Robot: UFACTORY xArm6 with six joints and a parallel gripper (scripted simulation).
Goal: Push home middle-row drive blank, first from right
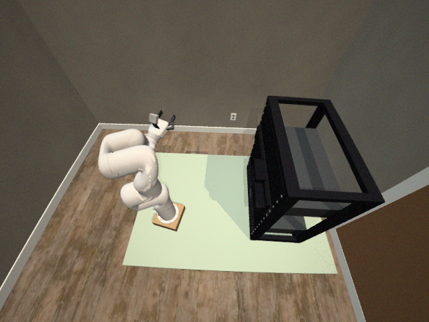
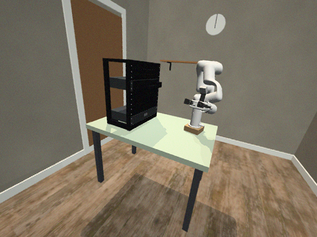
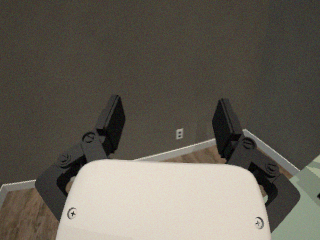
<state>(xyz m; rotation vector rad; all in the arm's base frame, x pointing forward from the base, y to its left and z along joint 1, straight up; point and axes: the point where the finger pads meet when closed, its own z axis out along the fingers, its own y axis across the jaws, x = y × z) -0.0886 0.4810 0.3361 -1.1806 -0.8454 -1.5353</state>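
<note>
The black rack [image 1: 304,170] stands at the right side of the pale green table; in the exterior view it stands at the table's left [image 2: 131,93]. Its front face [image 2: 145,93], with the drive blanks, looks toward the arm. The face is very dark, so I cannot tell the single blanks apart. One dark piece sticks out near its upper right edge [image 2: 157,84], and some stand proud in the top view [image 1: 258,173]. My gripper [image 1: 166,116] is open and empty, far from the rack. It points at the back wall in the wrist view [image 3: 168,119] and also shows in the exterior view [image 2: 194,102].
The arm is folded over its wooden base plate [image 1: 168,218] on the table [image 2: 162,135]. A small wooden shelf [image 2: 178,61] hangs on the wall behind the arm. A brown door [image 2: 94,62] is behind the rack. The table edges are close to the rack's base.
</note>
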